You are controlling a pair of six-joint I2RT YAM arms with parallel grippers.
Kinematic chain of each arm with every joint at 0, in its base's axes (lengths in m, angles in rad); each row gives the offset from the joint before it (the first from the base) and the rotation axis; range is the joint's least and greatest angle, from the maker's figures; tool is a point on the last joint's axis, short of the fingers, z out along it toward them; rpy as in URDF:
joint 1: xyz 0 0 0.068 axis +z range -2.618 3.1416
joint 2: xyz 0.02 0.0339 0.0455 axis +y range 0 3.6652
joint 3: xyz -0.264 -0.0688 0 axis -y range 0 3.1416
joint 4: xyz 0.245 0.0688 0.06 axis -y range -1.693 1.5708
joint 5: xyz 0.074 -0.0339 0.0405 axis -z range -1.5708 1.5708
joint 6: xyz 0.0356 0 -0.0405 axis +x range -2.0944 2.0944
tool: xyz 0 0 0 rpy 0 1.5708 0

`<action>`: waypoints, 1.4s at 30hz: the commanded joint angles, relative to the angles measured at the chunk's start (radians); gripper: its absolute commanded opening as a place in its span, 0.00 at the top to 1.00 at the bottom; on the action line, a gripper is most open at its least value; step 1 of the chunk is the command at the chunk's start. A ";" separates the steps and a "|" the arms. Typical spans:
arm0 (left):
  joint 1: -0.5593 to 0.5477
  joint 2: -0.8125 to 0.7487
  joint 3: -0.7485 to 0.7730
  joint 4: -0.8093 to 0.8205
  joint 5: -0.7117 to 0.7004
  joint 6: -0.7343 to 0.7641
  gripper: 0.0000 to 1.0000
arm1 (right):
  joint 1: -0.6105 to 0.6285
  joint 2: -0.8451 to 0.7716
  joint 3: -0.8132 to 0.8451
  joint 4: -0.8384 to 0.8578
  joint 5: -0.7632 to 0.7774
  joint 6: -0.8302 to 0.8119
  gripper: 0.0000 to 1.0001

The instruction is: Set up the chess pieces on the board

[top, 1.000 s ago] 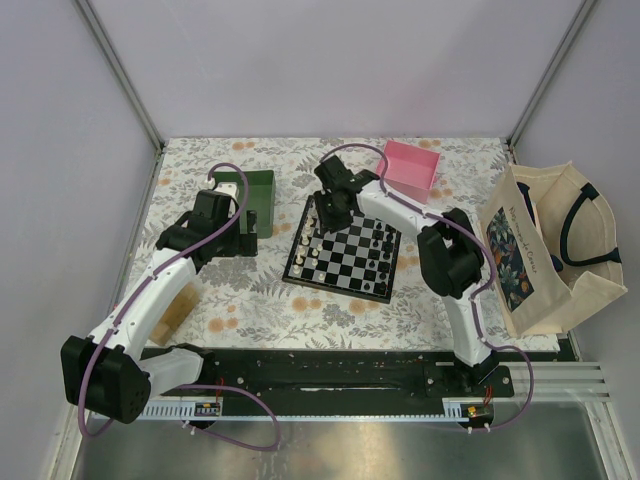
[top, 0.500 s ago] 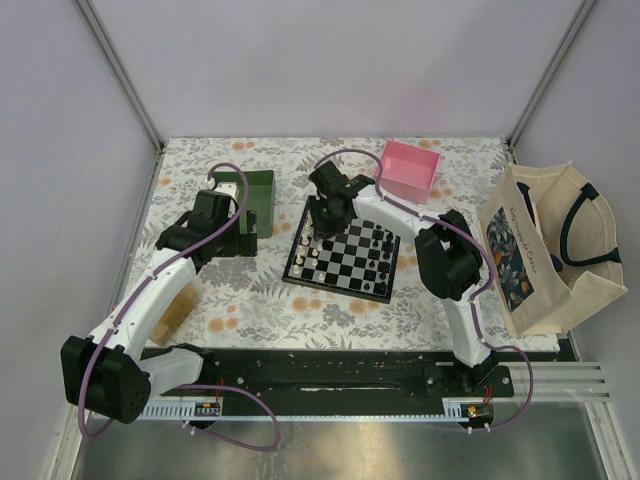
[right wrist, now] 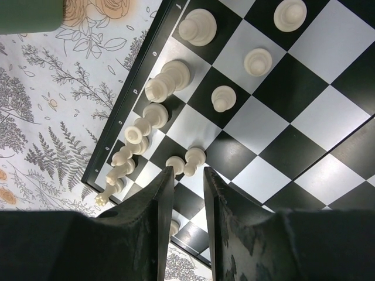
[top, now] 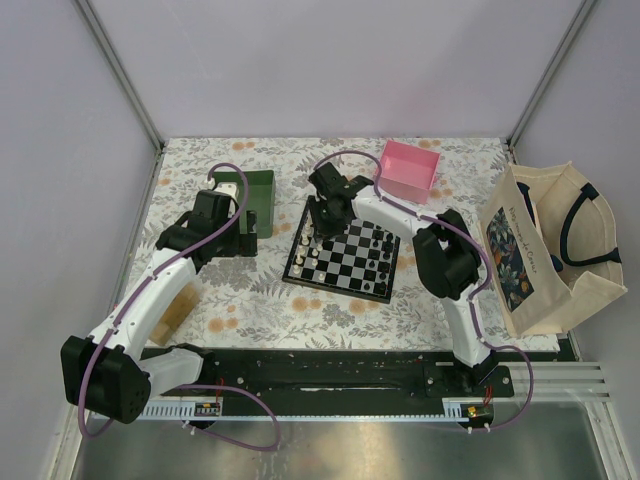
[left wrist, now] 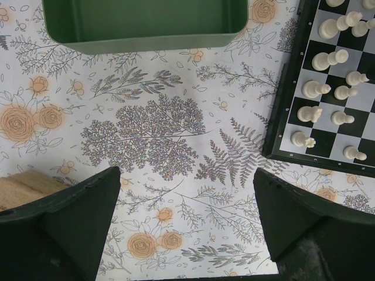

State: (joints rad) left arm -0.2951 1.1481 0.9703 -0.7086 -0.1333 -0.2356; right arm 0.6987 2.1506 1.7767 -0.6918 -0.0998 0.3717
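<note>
The board point(top: 347, 264) lies mid-table, with cream-white chess pieces point(top: 309, 254) along its left side and black pieces point(top: 381, 254) along its right. My right gripper point(top: 319, 222) hovers over the board's far-left corner. In the right wrist view its jaws point(right wrist: 187, 171) stand narrowly open with board squares point(right wrist: 328, 117) and part of a white piece showing between them. A white pawn point(right wrist: 194, 158) stands just past the fingertips, another point(right wrist: 175, 164) beside it. My left gripper point(top: 250, 232) is wide open point(left wrist: 186, 172) over bare tablecloth, left of the board point(left wrist: 275, 117), holding nothing.
A green tray point(top: 256, 190) sits just beyond the left gripper and shows point(left wrist: 140, 35) at the top of the left wrist view. A pink box point(top: 410, 170) stands behind the board. A tote bag point(top: 550, 250) fills the right edge. A tan block point(top: 180, 305) lies under the left arm.
The right arm has shifted slightly left over the board's far-left corner and its jaws have narrowed a little. The left arm has not moved.
</note>
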 commanded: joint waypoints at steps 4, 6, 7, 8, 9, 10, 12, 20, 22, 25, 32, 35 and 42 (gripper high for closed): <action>0.004 -0.002 0.019 0.024 0.012 0.009 0.01 | 0.015 0.028 0.010 0.011 -0.012 0.006 0.65; 0.005 0.001 0.019 0.023 0.014 0.009 0.01 | 0.013 0.029 0.009 0.012 -0.011 0.004 0.65; 0.004 0.001 0.019 0.024 0.012 0.009 0.01 | 0.013 0.029 0.009 0.014 -0.009 0.006 0.65; 0.005 -0.001 0.019 0.024 0.012 0.009 0.01 | 0.013 0.031 0.009 0.014 -0.008 0.006 0.65; 0.005 -0.001 0.019 0.023 0.014 0.009 0.01 | 0.015 0.031 0.010 0.012 -0.006 0.004 0.65; 0.005 -0.001 0.019 0.024 0.014 0.009 0.01 | 0.015 0.032 0.010 0.012 -0.005 0.003 0.67; 0.005 -0.001 0.019 0.023 0.014 0.009 0.01 | 0.013 0.032 0.012 0.012 -0.005 0.004 0.68; 0.004 -0.002 0.019 0.024 0.012 0.009 0.01 | 0.015 0.040 0.018 0.008 -0.015 0.001 0.76; 0.005 -0.002 0.018 0.023 0.014 0.010 0.01 | 0.013 0.040 0.023 0.008 -0.011 0.003 0.77; 0.005 -0.005 0.018 0.021 0.014 0.012 0.01 | 0.013 0.045 0.032 0.009 -0.005 0.003 0.78; 0.005 -0.002 0.018 0.023 0.012 0.010 0.01 | 0.013 0.063 0.070 0.011 0.009 0.006 0.80; 0.005 -0.004 0.018 0.023 0.012 0.010 0.01 | 0.013 0.072 0.082 0.009 0.015 0.007 0.80; 0.005 -0.002 0.018 0.023 0.011 0.013 0.01 | 0.013 0.091 0.098 0.008 0.038 0.010 0.80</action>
State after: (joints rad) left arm -0.2951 1.1481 0.9703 -0.7090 -0.1333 -0.2352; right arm 0.7006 2.2242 1.8385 -0.6918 -0.0910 0.3721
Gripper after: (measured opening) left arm 0.988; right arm 0.209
